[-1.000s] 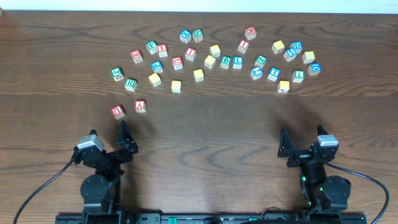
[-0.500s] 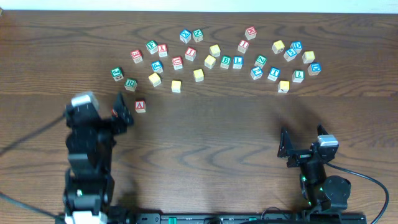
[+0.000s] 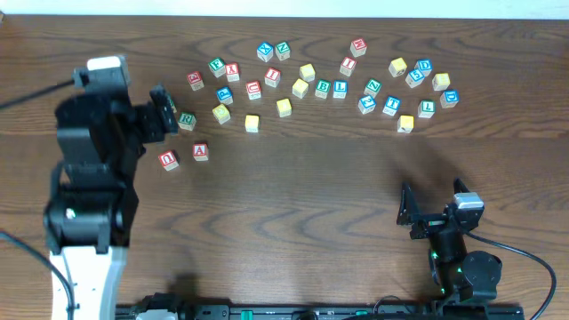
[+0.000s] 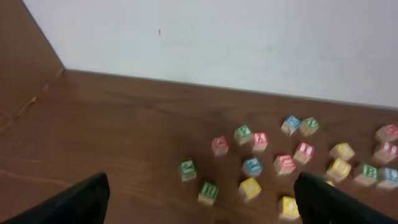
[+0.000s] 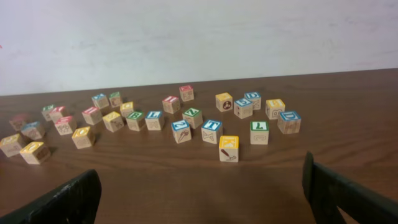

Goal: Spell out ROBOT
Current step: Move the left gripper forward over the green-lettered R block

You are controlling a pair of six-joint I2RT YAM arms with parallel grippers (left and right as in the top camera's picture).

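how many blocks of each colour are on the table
red blocks: 8
green blocks: 7
blue blocks: 8
yellow blocks: 8
total: 31

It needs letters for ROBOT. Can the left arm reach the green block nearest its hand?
Probably yes. The left hand hangs open high up, well away from the green block, and nothing stands between them.
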